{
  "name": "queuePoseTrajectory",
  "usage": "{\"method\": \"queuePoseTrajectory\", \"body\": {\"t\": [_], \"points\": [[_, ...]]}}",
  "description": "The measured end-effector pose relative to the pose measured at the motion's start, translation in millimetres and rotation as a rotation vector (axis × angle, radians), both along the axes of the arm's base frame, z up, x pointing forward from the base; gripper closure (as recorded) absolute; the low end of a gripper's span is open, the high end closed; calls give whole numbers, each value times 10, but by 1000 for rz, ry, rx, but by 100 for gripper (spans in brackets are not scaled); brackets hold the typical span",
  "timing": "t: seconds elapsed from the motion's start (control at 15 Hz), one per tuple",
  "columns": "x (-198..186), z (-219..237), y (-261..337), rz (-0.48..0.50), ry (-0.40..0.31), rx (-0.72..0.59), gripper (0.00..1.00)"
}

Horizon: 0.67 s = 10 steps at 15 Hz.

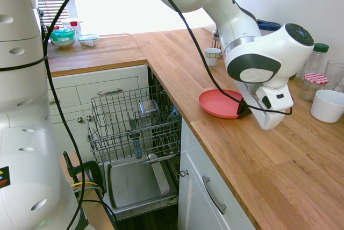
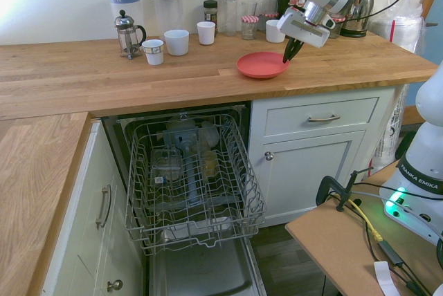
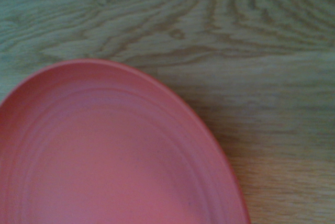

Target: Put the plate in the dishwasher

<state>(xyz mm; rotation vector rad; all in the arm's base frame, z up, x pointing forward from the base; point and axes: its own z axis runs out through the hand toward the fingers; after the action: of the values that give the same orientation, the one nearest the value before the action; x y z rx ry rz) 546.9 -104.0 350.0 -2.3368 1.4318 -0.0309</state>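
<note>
Red plate (image 2: 262, 65) on wooden counter (image 2: 194, 78), rim at closed fingers (image 2: 287, 56)

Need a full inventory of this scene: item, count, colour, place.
plate: 1, coral-red, on the wooden counter near its front edge
dishwasher: 1, grey wire rack pulled out over a steel door, below the counter
French press: 1, steel and clear, counter left of the patterned cup
lidded pitchers: 2, clear with blue lids, by the wall
patterned cup: 1, white, beside the white cups
white cups: 3, by the wall
glass jars and glasses: several, clear, some lidded, by the wall
kettle: 1, steel, counter's far right
food containers: 2, clear, side counter
arm: 1, white, over the counter
gripper: 1, black fingers closed at the plate's rim
</note>
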Motion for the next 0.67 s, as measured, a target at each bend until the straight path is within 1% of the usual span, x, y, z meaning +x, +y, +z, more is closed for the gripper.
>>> {"method": "queuePoseTrajectory", "body": {"t": [0.27,0.4,0.53,0.67], "points": [[-60,681,182,33,-74,-98,100],[-107,1034,380,69,-111,-176,100],[-169,1363,744,117,-146,-291,100],[-270,1659,1303,174,-195,-408,100]]}}
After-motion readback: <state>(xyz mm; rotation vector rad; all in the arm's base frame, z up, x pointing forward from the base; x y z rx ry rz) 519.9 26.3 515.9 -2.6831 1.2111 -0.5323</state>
